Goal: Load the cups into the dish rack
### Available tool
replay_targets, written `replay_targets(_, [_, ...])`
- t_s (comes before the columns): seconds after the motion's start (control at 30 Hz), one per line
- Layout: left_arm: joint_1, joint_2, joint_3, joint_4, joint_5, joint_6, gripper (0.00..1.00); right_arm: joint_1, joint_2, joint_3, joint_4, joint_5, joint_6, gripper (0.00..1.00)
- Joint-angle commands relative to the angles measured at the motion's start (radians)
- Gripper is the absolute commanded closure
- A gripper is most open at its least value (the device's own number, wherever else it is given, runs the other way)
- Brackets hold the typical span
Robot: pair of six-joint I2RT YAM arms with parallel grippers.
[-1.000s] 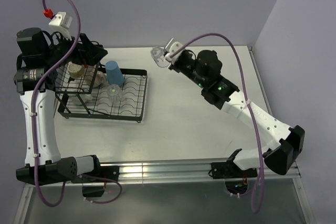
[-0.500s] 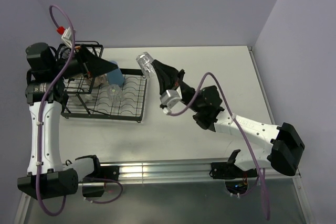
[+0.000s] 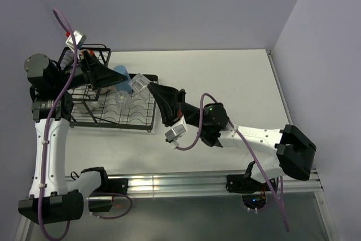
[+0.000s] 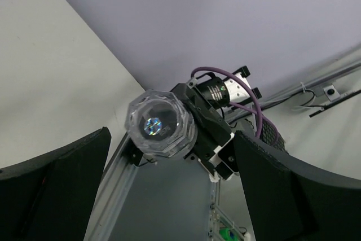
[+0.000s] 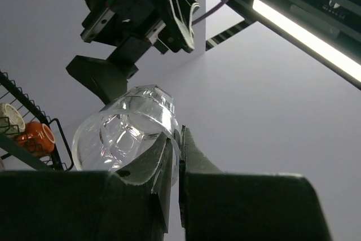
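Hanging over the rack's 2 o'clock corner, a glass is pinched at its rim by the nearly closed right pincer. At its 9 o'clock, the left pincer is held spread wide, empty.

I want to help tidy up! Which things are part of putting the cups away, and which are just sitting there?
For the job:
dish rack, held clear glass, blue tumbler, second clear glass on the tray, orange cup in the basket.

Just there:
purple cable, metal rail.
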Motion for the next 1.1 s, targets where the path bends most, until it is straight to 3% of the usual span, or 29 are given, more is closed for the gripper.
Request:
replay_targets(0.0, [-0.041, -0.026, -0.003, 0.037, 0.027, -0.037, 0.01, 0.022, -0.002, 0.005, 0.154, -0.020, -0.045, 1.00])
replay_targets(0.23, [-0.099, 0.006, 0.051, -0.210, -0.046, 0.167, 0.01, 0.037, 0.006, -0.004, 0.158, -0.028, -0.079, 1.00])
replay_targets(0.53, [-0.170, -0.009, 0.029, -0.173, -0.045, 0.152, 0.02, 0.042, -0.005, -0.019, 0.129, -0.029, -0.094, 1.00])
replay_targets(0.73, [-0.174, -0.024, 0.006, -0.156, -0.040, 0.149, 0.26, 0.047, 0.000, -0.015, 0.112, -0.014, -0.096, 1.00])
replay_targets(0.9, [-0.174, -0.029, -0.003, -0.144, -0.036, 0.146, 0.64, 0.048, 0.014, -0.001, 0.128, 0.004, -0.093, 1.00])
replay_targets(1.0, [-0.173, -0.035, -0.008, -0.139, -0.051, 0.145, 0.87, 0.048, 0.014, -0.008, 0.138, 0.009, -0.090, 0.86])
replay_targets(1.07, [-0.158, -0.032, 0.000, -0.150, -0.071, 0.155, 1.00, 0.048, 0.009, -0.015, 0.141, 0.011, -0.090, 0.68])
